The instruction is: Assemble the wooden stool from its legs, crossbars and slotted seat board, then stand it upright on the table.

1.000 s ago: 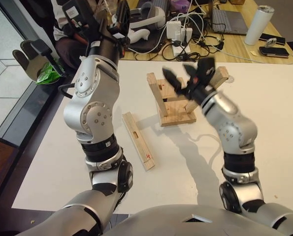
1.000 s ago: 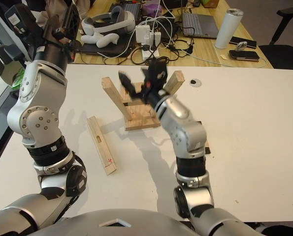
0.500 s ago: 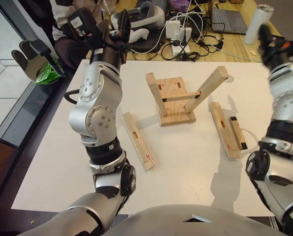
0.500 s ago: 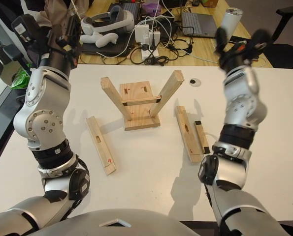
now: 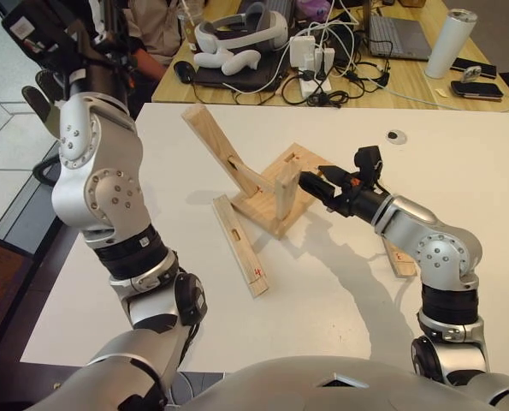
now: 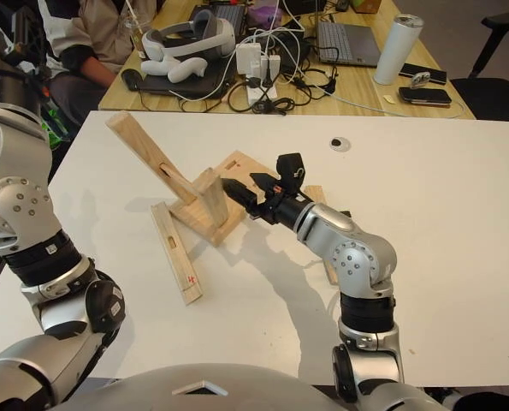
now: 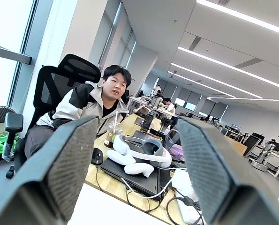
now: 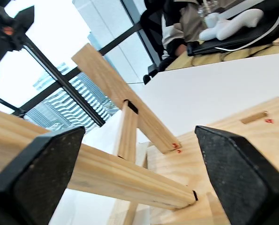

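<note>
The part-built stool stands upside down on the white table (image 5: 459, 171). Its slotted seat board (image 5: 281, 174) lies flat. One long leg (image 5: 218, 144) sticks up toward the far left, and a shorter-looking leg (image 5: 287, 199) points at my right gripper (image 5: 316, 181). That gripper is open, its fingers just short of the leg without closing on it. A loose leg (image 5: 241, 246) lies flat to the left of the stool. Another loose piece (image 5: 399, 259) is partly hidden under my right arm. My left gripper (image 7: 137, 124) is open and held high at the far left.
Behind the table is a wooden desk with a white headset (image 5: 237, 38), tangled cables and chargers (image 5: 314, 64), a laptop and a white tumbler (image 5: 446, 41). A small round grommet (image 5: 396, 135) sits in the table top. The table's left edge runs below my left arm.
The stool frame has turned and swung to the left. My right arm came down from high at the right to the stool's leg. My left arm swung farther left and up.
</note>
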You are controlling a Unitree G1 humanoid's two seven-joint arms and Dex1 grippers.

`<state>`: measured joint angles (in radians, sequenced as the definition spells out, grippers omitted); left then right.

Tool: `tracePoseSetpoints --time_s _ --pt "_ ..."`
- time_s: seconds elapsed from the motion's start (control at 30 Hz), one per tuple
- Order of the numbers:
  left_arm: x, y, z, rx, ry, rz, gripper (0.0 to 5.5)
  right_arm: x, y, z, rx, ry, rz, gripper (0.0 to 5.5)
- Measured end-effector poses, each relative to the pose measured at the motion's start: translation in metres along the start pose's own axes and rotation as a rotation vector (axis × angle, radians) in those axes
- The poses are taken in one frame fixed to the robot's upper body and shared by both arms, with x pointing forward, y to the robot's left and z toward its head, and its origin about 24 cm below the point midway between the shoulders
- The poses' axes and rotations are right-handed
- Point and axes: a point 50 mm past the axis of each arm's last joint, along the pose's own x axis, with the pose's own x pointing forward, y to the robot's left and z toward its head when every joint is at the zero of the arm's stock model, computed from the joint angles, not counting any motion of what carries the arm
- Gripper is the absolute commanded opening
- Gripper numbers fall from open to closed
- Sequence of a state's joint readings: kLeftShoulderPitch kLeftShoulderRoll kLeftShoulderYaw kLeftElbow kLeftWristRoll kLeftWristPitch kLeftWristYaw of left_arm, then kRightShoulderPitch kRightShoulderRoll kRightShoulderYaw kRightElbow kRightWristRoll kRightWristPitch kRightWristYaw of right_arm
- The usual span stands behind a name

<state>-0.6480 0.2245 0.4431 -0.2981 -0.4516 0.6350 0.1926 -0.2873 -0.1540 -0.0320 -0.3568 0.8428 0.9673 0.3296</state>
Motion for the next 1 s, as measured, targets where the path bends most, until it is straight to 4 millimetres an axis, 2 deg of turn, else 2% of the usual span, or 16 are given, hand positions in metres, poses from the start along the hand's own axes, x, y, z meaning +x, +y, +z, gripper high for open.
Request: tracePoseSetpoints --time_s 0.03,0.1,0.2,0.33,0.4,0.43,0.5,0.6,0.67,0.73,0.83,1.0 --pt "0.000 0.000 0.000 0.001 -0.001 0.000 3.12 -0.001 -0.001 0.004 -0.010 -0.009 0.005 4.40" --pt "0.000 -0.001 0.000 0.003 -0.004 -0.006 3.12 -0.005 -0.016 0.022 -0.082 -0.033 -0.047 4.40" --pt "0.000 -0.007 0.005 0.071 0.007 -0.137 3.12 -0.021 -0.057 0.040 -0.245 0.022 -0.223 4.40" --pt "-0.021 -0.012 0.015 0.087 0.165 -0.519 3.12 -0.035 -0.103 0.035 -0.499 0.264 -0.318 4.40" --pt "-0.032 -0.021 0.024 0.003 0.179 -0.657 3.12 -0.025 -0.111 0.028 -0.537 0.315 -0.291 4.40" --pt "-0.038 -0.031 0.030 -0.071 0.180 -0.753 3.12 -0.014 -0.117 0.022 -0.558 0.349 -0.277 4.40" --pt "-0.048 -0.052 0.045 -0.149 0.146 -0.916 3.12 0.012 -0.116 0.006 -0.579 0.398 -0.201 4.40" --pt "-0.064 -0.069 0.046 -0.218 0.185 -1.073 3.12 0.035 -0.113 -0.007 -0.599 0.447 -0.111 4.40" --pt "-0.074 -0.076 0.043 -0.215 0.223 -1.145 3.12 0.045 -0.113 -0.007 -0.613 0.456 -0.079 4.40" --pt "-0.084 -0.080 0.035 -0.217 0.286 -1.183 3.12 0.046 -0.118 -0.008 -0.610 0.494 -0.091 4.40" --pt "-0.087 -0.087 0.024 -0.177 0.339 -1.174 3.12 0.041 -0.126 -0.019 -0.581 0.571 -0.101 4.40" --pt "-0.088 -0.103 -0.010 -0.050 0.421 -1.100 3.12 0.040 -0.127 -0.017 -0.569 0.591 -0.089 4.40"
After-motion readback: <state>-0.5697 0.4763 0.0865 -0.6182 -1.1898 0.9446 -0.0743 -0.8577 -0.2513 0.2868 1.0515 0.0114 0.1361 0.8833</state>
